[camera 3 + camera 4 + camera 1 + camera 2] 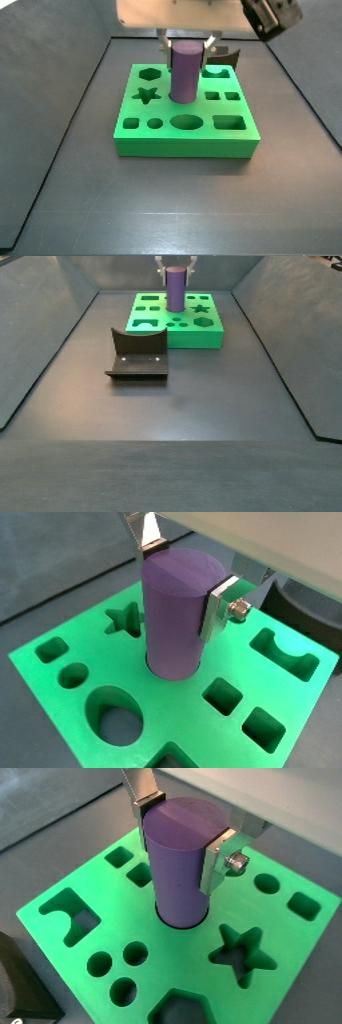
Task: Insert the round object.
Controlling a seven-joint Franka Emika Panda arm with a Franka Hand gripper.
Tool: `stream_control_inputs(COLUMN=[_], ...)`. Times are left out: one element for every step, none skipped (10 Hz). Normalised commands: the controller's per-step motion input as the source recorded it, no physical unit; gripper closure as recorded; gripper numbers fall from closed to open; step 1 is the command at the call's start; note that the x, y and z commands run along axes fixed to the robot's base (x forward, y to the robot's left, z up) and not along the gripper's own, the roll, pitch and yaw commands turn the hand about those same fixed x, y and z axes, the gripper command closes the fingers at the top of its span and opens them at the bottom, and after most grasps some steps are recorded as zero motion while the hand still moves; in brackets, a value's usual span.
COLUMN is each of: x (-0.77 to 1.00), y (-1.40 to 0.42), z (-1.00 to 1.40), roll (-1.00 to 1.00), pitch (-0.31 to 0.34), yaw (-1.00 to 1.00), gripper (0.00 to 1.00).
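Most of your job looks done: the smooth purple cylinder peg [181, 612] stands upright, its foot already in the green block's [80, 722] round hole at frame centre, with the gripper [187, 577] clamped around its top and only pushing down and letting go left.

Light was even and fairly bright, falling from above. The green block [186, 128] looked saturated, and the dark floor [174, 416] showed a soft sheen without hard glare. The gripper [187, 580], above the block, held the peg [178, 612], which shaded its hole. Both wrist views were coarse and soft; a pale blurred housing [174, 12] cut across the upper right corner of both.
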Motion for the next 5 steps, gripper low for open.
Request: stream_control_inputs(x=[0.27,0.00,0.00,0.00,0.00], y=[0.00,0.00,-0.04,0.09,-0.12], z=[-0.87,-0.92,-0.96,-0.40,-0.09], roll=[0.12,0.04,0.07,-0.28,0.03], pitch=[0.000,-0.056,-0.106,-0.069,-0.011], yaw=[0.00,0.00,0.00,-0.04,0.00], gripper=[1.00,1.00,1.00,1.00,1.00])
